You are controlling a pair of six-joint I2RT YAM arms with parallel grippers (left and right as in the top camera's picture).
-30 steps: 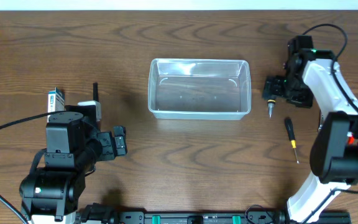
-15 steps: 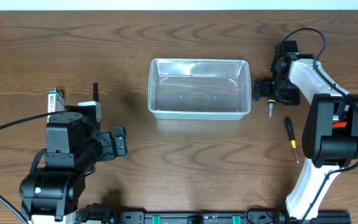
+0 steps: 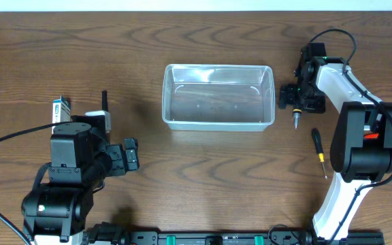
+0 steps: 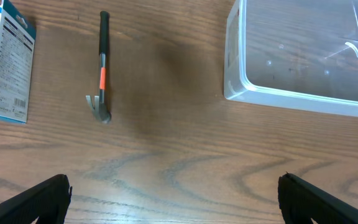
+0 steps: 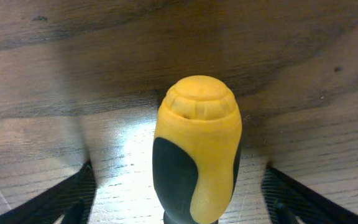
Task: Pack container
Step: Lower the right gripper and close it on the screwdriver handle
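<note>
Just right of the clear rectangular plastic tub (image 3: 216, 124), empty at mid-table, our right gripper (image 5: 182, 199) straddles a yellow-and-black screwdriver handle (image 5: 197, 137) with its fingers spread and not touching it. We judge it is lined up to grasp the tool for packing. Our left gripper (image 4: 174, 199) hangs spread too, holding nothing.

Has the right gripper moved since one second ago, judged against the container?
Yes. In the overhead view the right gripper has moved left, closer to the right wall of the container, mostly in the first half second.
</note>
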